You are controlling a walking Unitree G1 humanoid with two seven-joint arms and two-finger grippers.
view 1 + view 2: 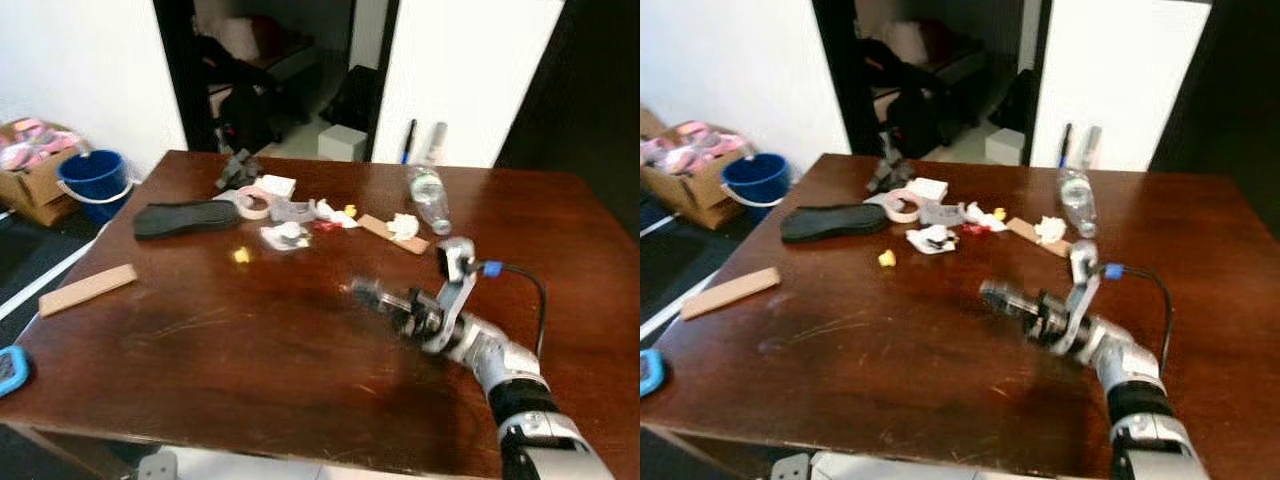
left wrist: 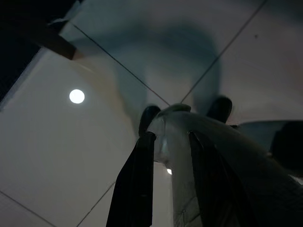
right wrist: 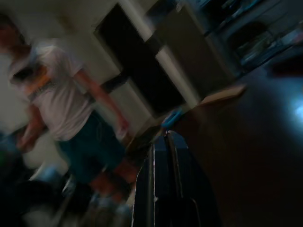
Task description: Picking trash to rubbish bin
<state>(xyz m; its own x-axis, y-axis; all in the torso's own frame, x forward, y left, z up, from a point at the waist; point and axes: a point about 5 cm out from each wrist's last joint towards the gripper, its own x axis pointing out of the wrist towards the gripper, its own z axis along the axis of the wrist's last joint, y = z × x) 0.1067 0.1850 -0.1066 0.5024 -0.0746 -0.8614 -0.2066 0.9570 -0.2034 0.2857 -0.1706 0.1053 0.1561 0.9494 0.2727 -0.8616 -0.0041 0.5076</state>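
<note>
One right gripper closed, empty, over bare mid table; trash cluster near far edge.

1. Worktop: dark brown wood, polished, faint scuffs under the sheen.
2. Right claw: black fingers, matt; arm behind it silver metal, glossy.
3. Bottle, beyond the right claw: clear plastic, shiny.
4. Shoe sole, far to the claw's left: black, matt, rubbery look.
5. Crumpled paper, beyond the claw: white, rough.
6. Bucket: blue plastic, smooth.
7. Box: brown cardboard, matt.
8. Floor, past the left claw: pale tiles, glossy.
</note>
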